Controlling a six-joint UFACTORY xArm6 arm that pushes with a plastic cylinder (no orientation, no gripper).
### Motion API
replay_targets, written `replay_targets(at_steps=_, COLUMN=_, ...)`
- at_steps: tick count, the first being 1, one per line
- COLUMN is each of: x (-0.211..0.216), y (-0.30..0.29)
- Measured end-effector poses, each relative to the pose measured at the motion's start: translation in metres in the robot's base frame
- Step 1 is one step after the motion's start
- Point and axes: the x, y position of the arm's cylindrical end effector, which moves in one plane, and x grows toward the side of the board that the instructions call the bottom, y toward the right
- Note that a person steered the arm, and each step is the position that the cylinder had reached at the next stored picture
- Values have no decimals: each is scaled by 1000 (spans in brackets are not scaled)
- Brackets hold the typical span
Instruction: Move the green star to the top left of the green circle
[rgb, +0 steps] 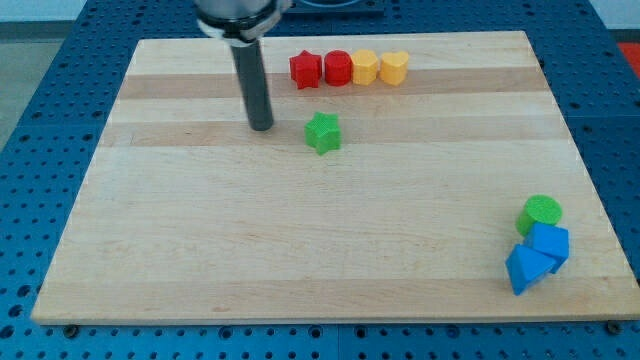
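Note:
The green star (322, 132) lies on the wooden board (300, 230) a little above the middle, towards the view's top. The green circle (540, 212) sits far off at the view's lower right. My tip (260, 127) rests on the board just left of the green star, apart from it by a small gap. The rod rises straight up to the arm at the view's top.
A row of a red star (305, 69), a red block (338, 68), a yellow block (365, 67) and a yellow heart (394, 67) lies near the top edge. Two blue blocks (548, 244) (526, 269) touch the green circle from below.

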Motion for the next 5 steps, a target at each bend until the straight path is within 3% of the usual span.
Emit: replay_targets(at_steps=5, x=80, y=171)
